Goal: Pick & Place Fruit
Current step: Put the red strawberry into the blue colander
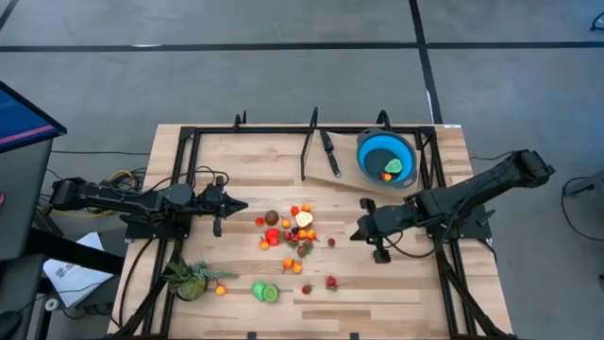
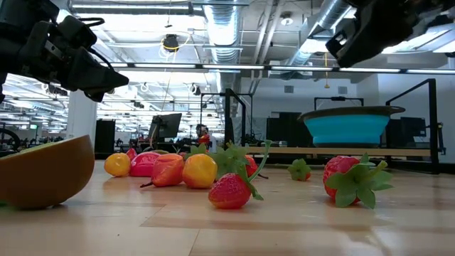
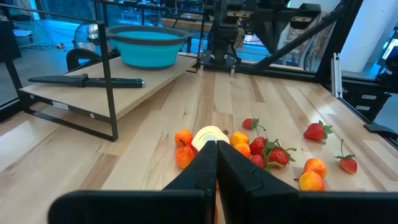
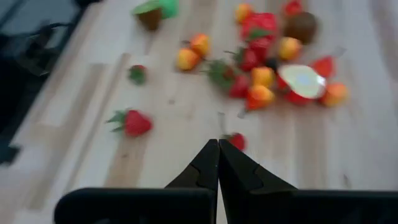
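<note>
**Fruit scattered mid-table, both grippers closed and empty**

Fruit [image 1: 293,231] was seen spread over the middle of the wooden table [image 1: 406,293], in a loose cluster of red, orange and yellow pieces with a brown one at its far left. Nearer the front edge, a green piece [image 1: 265,292] and two strawberries [image 1: 331,281] were set apart from the cluster, and a leafy plant [image 1: 192,278] was placed at the near left. The left gripper [image 1: 240,205] was held just left of the cluster, its fingers pressed together with nothing between them. The right gripper [image 1: 357,233] was held to the right of the cluster, likewise pinched closed and empty. Farther back, on a raised board, a black-handled knife [image 1: 328,151] was laid beside a blue bowl [image 1: 386,157], in which an orange and a green piece were seen.
</note>
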Motion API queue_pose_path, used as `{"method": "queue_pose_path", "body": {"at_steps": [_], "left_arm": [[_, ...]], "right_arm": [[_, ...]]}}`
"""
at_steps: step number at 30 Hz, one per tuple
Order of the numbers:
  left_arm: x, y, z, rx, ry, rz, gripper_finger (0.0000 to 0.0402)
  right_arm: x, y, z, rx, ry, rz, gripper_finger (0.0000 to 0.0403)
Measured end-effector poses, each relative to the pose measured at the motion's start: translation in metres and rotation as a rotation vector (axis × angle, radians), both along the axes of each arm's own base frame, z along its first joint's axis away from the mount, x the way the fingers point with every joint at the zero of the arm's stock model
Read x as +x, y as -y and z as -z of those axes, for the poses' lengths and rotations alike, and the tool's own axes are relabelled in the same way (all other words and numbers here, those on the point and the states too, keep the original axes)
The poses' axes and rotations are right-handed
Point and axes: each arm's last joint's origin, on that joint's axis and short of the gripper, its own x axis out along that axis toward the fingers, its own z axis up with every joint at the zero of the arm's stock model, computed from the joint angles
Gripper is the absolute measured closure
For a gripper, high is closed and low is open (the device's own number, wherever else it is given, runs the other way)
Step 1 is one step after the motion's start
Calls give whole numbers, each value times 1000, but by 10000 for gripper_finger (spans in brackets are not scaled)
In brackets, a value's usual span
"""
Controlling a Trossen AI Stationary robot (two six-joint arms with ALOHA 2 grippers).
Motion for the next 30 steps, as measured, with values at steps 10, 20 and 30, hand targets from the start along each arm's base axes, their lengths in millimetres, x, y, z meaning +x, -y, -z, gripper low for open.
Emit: {"method": "queue_pose_path", "body": {"at_steps": [10,20,30], "left_arm": [[0,0,0,-1,4,0,401],[0,-1,-1,6,7,-37,401],[0,-2,-2,10,17,-68,401]], "right_arm": [[-13,52,50,192,4,51,403],[-15,52,42,184,147,23,403],[1,51,58,199,137,42,396]]}}
